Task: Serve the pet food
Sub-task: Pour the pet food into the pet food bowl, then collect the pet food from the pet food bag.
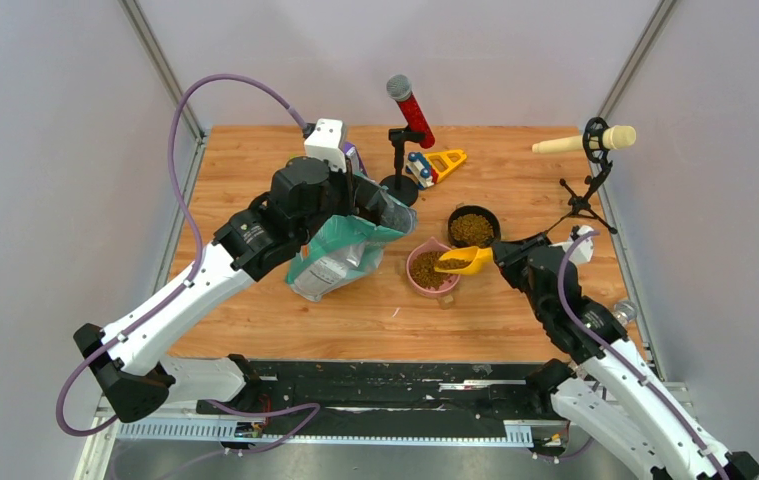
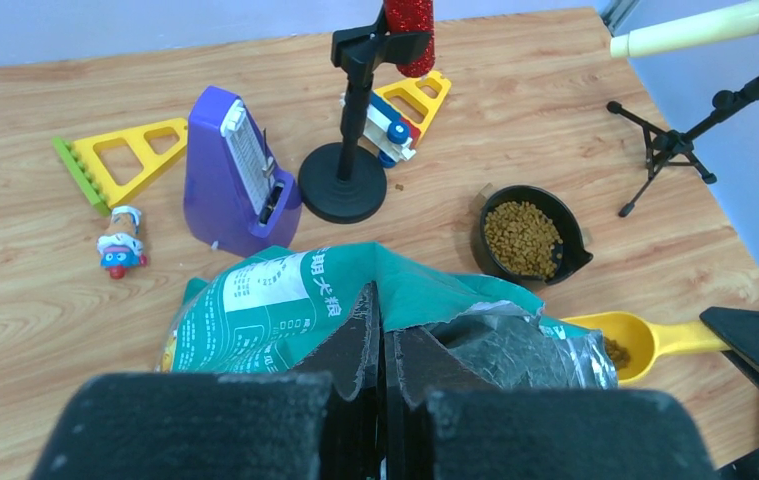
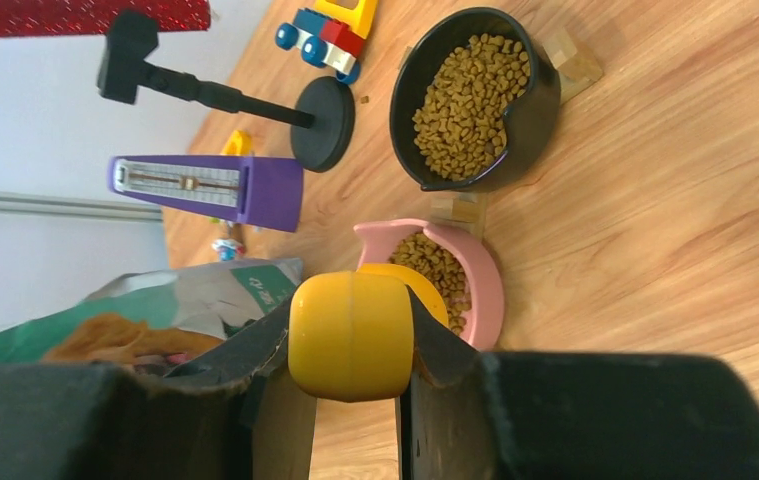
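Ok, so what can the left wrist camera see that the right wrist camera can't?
Only the left wrist view: the cream microphone on its tripod, and the left gripper pinching the top of the teal bag. Only the right wrist view: the pink bowl holding kibble, and the right gripper clamped on the handle of the yellow scoop. Both: the black bowl of kibble, the purple metronome, the bag and the scoop.

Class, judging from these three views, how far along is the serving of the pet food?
Done: the black bowl holds kibble, and the pink bowl holds some too. In hand: the right end effector grips the loaded yellow scoop over the pink bowl; the left end effector pinches the teal bag by its top edge. Left: tip the scoop out, probably.
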`<state>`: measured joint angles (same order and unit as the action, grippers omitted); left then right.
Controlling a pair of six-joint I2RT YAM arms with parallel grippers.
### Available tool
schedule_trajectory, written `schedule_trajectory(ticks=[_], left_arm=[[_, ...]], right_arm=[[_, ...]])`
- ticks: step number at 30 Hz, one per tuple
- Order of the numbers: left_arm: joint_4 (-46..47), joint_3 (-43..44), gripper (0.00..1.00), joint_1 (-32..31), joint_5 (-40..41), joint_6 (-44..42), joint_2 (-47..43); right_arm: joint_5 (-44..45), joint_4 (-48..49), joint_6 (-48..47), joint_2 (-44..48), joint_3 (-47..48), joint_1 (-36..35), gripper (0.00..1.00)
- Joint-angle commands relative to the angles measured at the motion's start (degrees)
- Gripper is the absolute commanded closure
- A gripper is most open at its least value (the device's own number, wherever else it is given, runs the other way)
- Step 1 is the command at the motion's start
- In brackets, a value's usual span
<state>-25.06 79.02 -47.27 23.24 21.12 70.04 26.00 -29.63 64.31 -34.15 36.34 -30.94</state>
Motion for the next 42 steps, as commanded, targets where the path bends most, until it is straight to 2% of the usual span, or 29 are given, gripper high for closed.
schedule_trajectory(ticks=[1,19,24,27,35,39,42], left_arm=[[5.8,0.4,1.0,-0.1,2.2,-0.4,-1.9],[5.8,0.2,1.0,-0.1,2.7,-0.4,-1.8],[5.7,0.3,1.0,-0.1,2.7,-0.5,-2.0],[5.9,0.5,1.0,-0.1,2.2,-0.3,-1.9],[5.9,1.8,1.0,-0.1,2.2,-0.8,-1.4],[5.4,2.7,1.0,-0.1,2.1,-0.9,-1.1],[5.2,3.0,1.0,-0.1,2.0,-0.9,-0.9]], right_arm=[[-0.3,1.3,-6.6,-2.8,4.6,0.0,1.0],[-1.6,-2.3,-24.5,-11.3,15.1,0.0,1.0],[-0.2,-1.7,-24.2,-8.9,17.0,0.0,1.0],[-1.2,2.4,-23.8,-4.7,17.9,0.0,1.0],[-24.2,26.4,-31.4,4.3,16.7,0.0,1.0],[-39.8,34.2,-33.2,1.1,18.8,0.0,1.0],[-45.8,34.8,-34.1,-4.0,22.1,0.0,1.0]])
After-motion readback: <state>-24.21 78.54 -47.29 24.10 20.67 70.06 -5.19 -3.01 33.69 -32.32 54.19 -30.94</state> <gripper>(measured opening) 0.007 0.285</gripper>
